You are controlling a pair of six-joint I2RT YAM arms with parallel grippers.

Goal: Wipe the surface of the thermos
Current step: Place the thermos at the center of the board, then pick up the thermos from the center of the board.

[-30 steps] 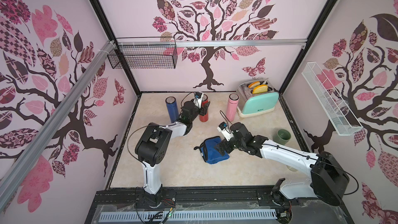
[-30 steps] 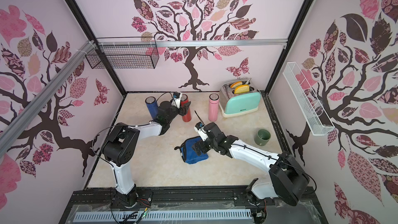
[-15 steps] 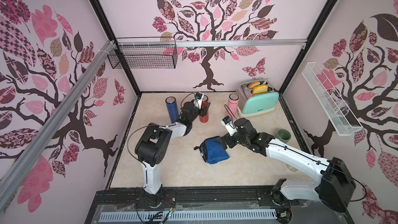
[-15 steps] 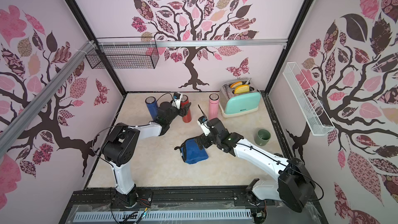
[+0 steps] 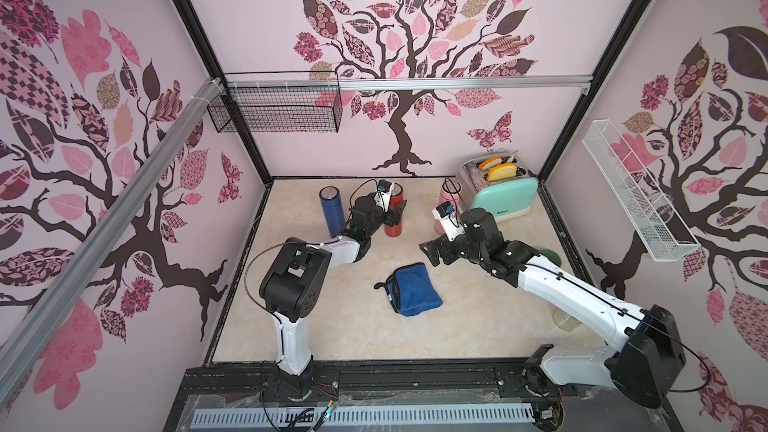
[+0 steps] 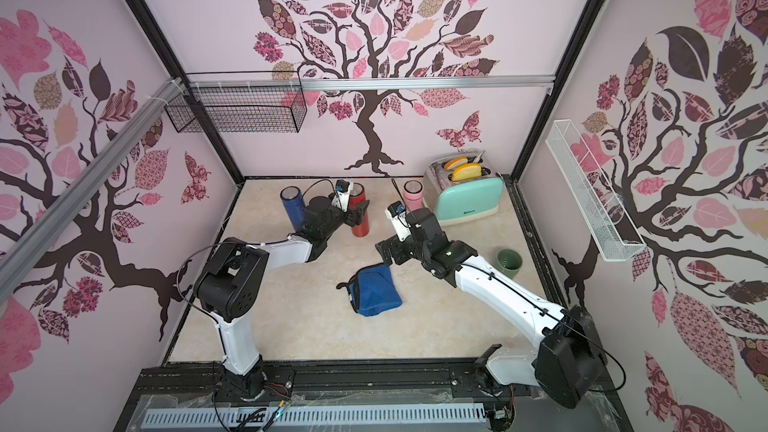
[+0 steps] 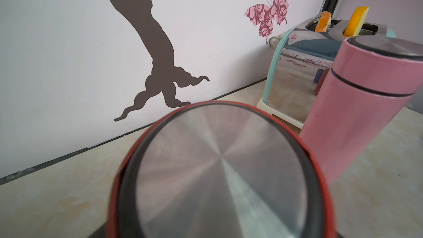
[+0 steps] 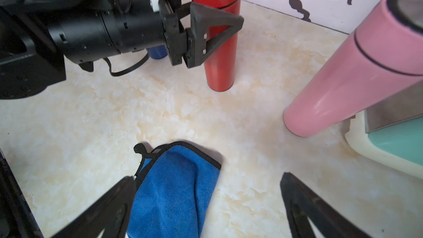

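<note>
Wiping not evidenced. Red thermos [image 8: 219, 69] stands upright at the rear of the tabletop [image 5: 332, 326], straddled by left gripper [image 5: 395, 214]; clamping cannot be confirmed. Right gripper [image 8: 207, 177] is spread wide, empty, above blue cloth [image 5: 415, 290] lying unlifted.

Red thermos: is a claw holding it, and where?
The left gripper straddles the red thermos around its upper body; whether it actually grips cannot be told.

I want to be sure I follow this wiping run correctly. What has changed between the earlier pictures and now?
The right gripper, open, has drawn back from the blue cloth and up, toward the pink thermos; the cloth lies free. The left gripper stays around the red thermos; whether it presses it cannot be told. Cloth, thermoses and toaster have not moved.
</note>
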